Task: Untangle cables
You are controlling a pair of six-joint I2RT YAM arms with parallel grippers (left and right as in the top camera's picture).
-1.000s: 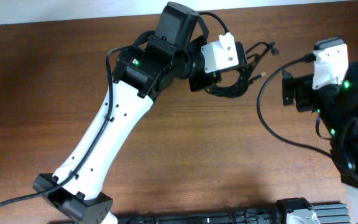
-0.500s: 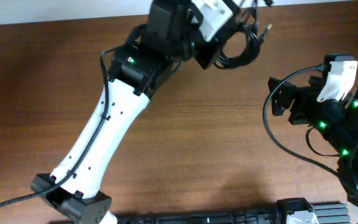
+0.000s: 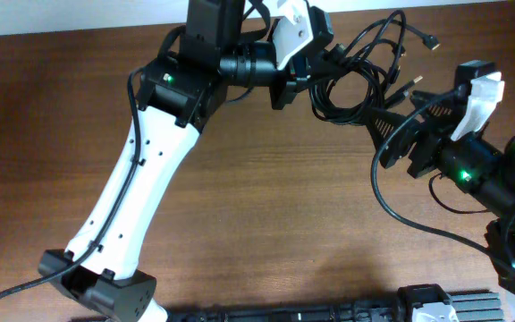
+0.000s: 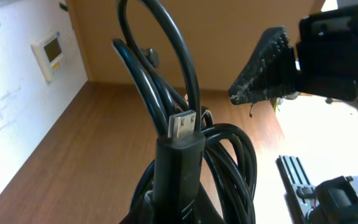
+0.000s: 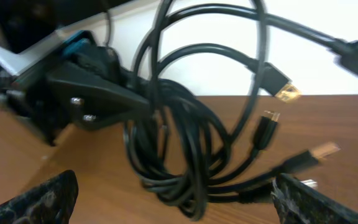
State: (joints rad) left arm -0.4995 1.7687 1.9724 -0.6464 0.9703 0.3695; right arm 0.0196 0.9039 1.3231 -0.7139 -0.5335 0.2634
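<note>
The cables (image 3: pixel 358 82) are a tangled bundle of thin black cords with small plug ends, hanging in the air above the far part of the wooden table (image 3: pixel 266 224). My left gripper (image 3: pixel 315 68) is shut on the bundle's left side. In the left wrist view the cables (image 4: pixel 188 146) fill the middle of the frame, a metal-tipped plug (image 4: pixel 182 124) sticks up, and my own jaws are hidden behind them. My right gripper (image 3: pixel 402 116) is open wide just right of the bundle. In the right wrist view its fingers (image 5: pixel 176 208) flank the hanging cables (image 5: pixel 185 149), with the left gripper (image 5: pixel 92 87) behind.
A black rail (image 3: pixel 329 313) runs along the table's front edge. A white wall lies past the far edge, with a small wall panel (image 4: pixel 53 53) on it. The right arm's own thick black wire (image 3: pixel 392 201) loops over the table at the right.
The left gripper has lifted the bundle higher, and loose plug ends now hang out. The right gripper has moved left and up to the bundle.
</note>
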